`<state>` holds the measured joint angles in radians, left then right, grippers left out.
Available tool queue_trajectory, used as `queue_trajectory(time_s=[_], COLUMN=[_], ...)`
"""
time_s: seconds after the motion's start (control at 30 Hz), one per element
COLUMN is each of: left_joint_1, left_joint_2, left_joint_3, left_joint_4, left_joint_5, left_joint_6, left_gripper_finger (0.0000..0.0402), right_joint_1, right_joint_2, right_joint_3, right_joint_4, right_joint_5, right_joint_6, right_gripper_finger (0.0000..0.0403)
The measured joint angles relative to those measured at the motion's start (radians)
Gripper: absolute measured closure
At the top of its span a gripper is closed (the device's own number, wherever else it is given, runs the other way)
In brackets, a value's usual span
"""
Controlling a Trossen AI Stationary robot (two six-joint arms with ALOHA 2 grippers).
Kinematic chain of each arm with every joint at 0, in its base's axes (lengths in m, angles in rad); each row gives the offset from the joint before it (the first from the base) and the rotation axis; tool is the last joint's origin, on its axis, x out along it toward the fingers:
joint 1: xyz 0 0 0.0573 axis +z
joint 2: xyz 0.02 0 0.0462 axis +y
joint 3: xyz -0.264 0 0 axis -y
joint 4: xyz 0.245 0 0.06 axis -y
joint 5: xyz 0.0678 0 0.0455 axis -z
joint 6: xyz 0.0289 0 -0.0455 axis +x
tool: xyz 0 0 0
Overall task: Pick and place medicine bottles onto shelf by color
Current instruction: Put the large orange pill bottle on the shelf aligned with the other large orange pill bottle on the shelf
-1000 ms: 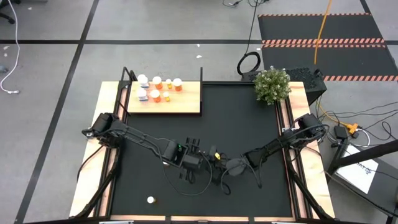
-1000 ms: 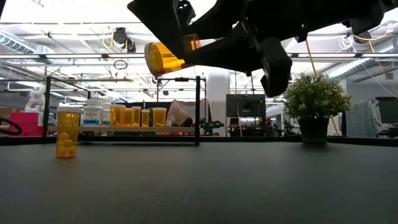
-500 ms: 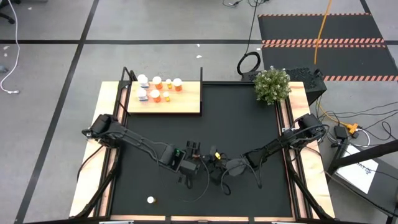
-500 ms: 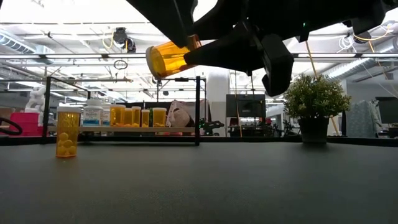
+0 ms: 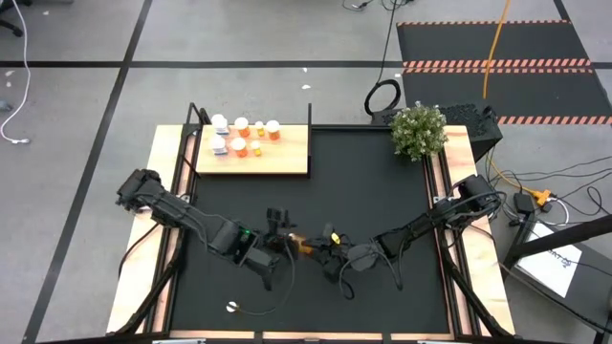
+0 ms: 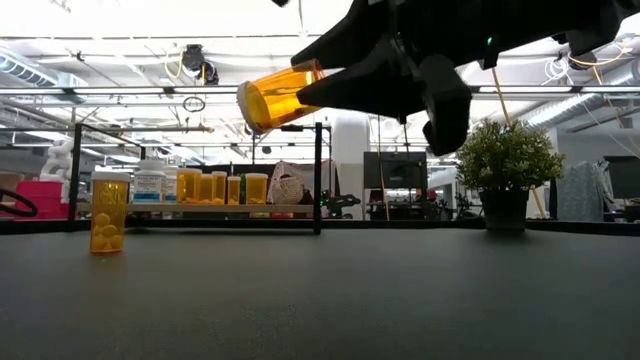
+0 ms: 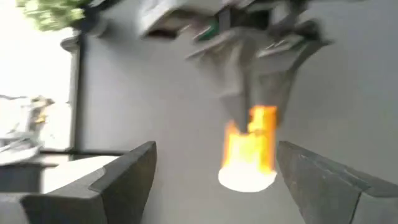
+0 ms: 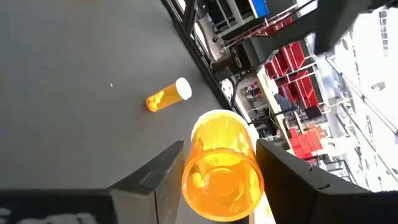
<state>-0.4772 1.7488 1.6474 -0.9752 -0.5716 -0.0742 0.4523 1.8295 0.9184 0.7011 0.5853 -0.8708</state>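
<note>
Open black mat point(image 5: 373, 191) lies between the arms and the shelf point(image 5: 287, 158) — only its posts and bottles point(image 5: 244, 137) obstruct.

Grey floor point(image 5: 96, 57) with black tape lines, striped dark mat point(image 5: 497, 48), red bins point(image 8: 301, 59), bright ceiling lights.

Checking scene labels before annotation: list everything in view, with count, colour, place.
shelf: one, light wood, far-left corner of the mat
white bottles: two, white, shelf's left end
orange bottles: five, orange with white caps, on the shelf
loose bottle: one, orange, upright on the mat, near left
held bottle: one, orange, tilted in the air
plant: one, green, far right
mat: one, black
right end effector: shut on held bottle
left end effector: open, facing it
</note>
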Motion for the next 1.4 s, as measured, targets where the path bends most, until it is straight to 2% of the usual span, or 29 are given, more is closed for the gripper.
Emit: queue_trajectory(time_s=[0.2, 0.47, 0.57, 0.63, 0.8, 1.0, 1.17, 1.27, 1.4], left_joint_1=[-0.008, 0.052, 0.070, 0.082, 0.094, 0.113, 0.133, 0.138, 0.134], left_joint_2=[-0.073, -0.225, -0.286, -0.314, -0.339, -0.327, -0.326, -0.326, -0.317], left_joint_3=[-0.039, -0.250, -0.343, -0.399, -0.496, -0.531, -0.542, -0.525, -0.372], left_joint_4=[-0.097, -0.054, 0.016, 0.125, 0.381, 0.655, 0.837, 0.847, 0.648], left_joint_5=[-0.134, -0.138, -0.124, -0.091, -0.038, -0.005, 0.021, 0.022, 0.032], left_joint_6=[-0.083, -0.118, -0.112, -0.056, 0.116, 0.281, 0.340, 0.311, 0.197], left_gripper_finger=[0.0069, 0.0069, 0.0069, 0.0069, 0.0069, 0.0069, 0.0069, 0.0069, 0.0069], right_joint_1=[0.042, 0.103, 0.108, 0.109, 0.068, -0.041, -0.116, -0.148, -0.171], right_joint_2=[-0.055, -0.203, -0.284, -0.357, -0.498, -0.537, -0.536, -0.535, -0.535], right_joint_3=[0.000, -0.013, -0.063, -0.126, -0.330, -0.521, -0.549, -0.547, -0.530], right_joint_4=[0.007, -0.053, -0.018, 0.033, 0.320, 0.740, 0.832, 0.847, 0.841], right_joint_5=[0.082, 0.099, 0.095, 0.087, -0.034, -0.230, -0.359, -0.410, -0.442], right_joint_6=[0.059, 0.183, 0.246, 0.294, 0.418, 0.574, 0.701, 0.747, 0.763], right_gripper_finger=[0.0222, 0.0222, 0.0222, 0.0222, 0.0222, 0.0222, 0.0222, 0.0222, 0.0222])
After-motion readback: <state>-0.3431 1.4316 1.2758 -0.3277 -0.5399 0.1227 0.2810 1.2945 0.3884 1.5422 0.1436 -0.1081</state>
